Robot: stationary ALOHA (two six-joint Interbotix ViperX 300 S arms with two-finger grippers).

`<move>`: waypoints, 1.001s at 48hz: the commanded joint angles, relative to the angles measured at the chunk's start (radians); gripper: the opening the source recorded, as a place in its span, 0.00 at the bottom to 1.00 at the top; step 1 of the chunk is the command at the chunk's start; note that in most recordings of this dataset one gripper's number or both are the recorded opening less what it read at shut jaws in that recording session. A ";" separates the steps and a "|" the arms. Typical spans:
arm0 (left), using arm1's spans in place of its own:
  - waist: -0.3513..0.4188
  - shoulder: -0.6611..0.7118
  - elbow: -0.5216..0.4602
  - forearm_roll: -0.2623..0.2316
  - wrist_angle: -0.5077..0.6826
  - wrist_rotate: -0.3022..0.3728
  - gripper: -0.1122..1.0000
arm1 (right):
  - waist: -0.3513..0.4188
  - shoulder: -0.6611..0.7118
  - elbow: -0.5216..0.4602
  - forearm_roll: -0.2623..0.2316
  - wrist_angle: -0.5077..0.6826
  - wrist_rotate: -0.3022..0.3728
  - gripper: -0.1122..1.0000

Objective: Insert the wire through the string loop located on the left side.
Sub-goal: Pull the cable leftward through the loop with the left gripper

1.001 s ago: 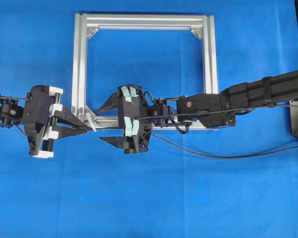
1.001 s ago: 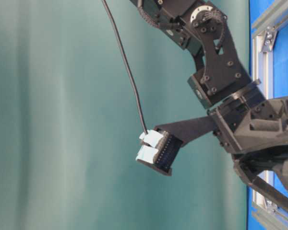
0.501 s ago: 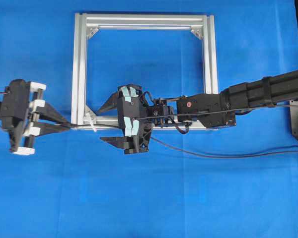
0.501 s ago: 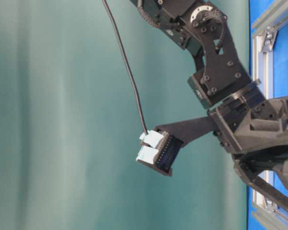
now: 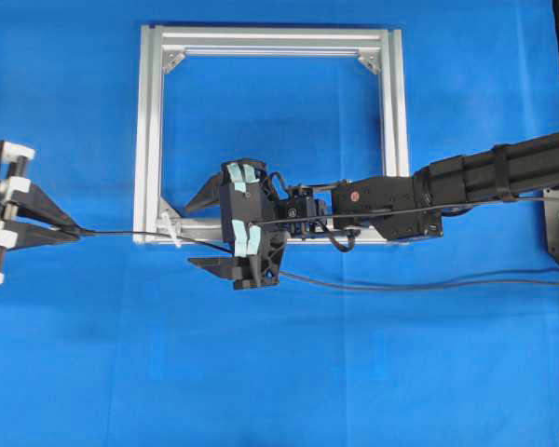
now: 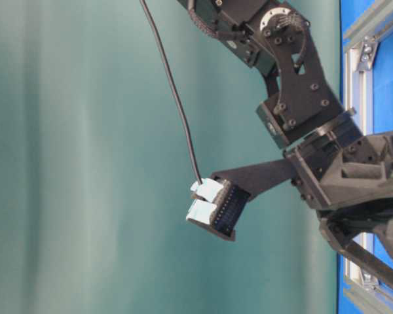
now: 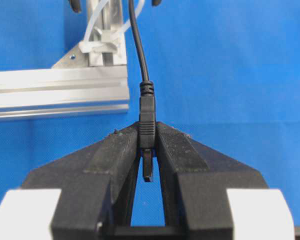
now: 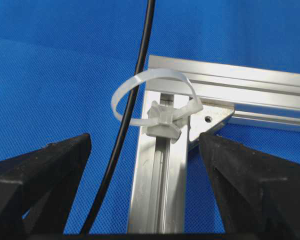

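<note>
Well, the left gripper (image 5: 74,231), at nine o'clock of the silver aluminium frame (image 5: 149,140), is clenched on the plug tip of the thin black wire (image 7: 147,120). From there the wire runs toward three o'clock through the small white string loop (image 8: 140,95) on the frame's lower-left corner. The right gripper (image 5: 200,233) hangs just beside the loop with jaws spread and empty, the nearer arm, though any further draw looks leftward along the wire's length.

Left gripper (image 7: 147,150) clamped on the plug of the wire (image 7: 136,45).
The wire runs toward 3 o'clock, past the loop (image 7: 101,25) on the frame (image 7: 55,92) at 8 o'clock.
</note>
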 commanded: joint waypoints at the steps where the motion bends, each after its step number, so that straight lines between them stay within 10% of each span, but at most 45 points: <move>1: -0.002 -0.057 -0.015 0.002 0.044 0.000 0.17 | -0.002 -0.029 -0.012 0.000 -0.005 -0.002 0.95; 43: -0.002 -0.046 -0.009 0.006 0.046 0.014 0.18 | 0.000 -0.032 -0.017 -0.002 -0.006 -0.002 0.95; 48: 0.005 -0.038 -0.009 0.008 0.044 0.009 0.33 | -0.002 -0.032 -0.017 -0.002 -0.006 -0.002 0.95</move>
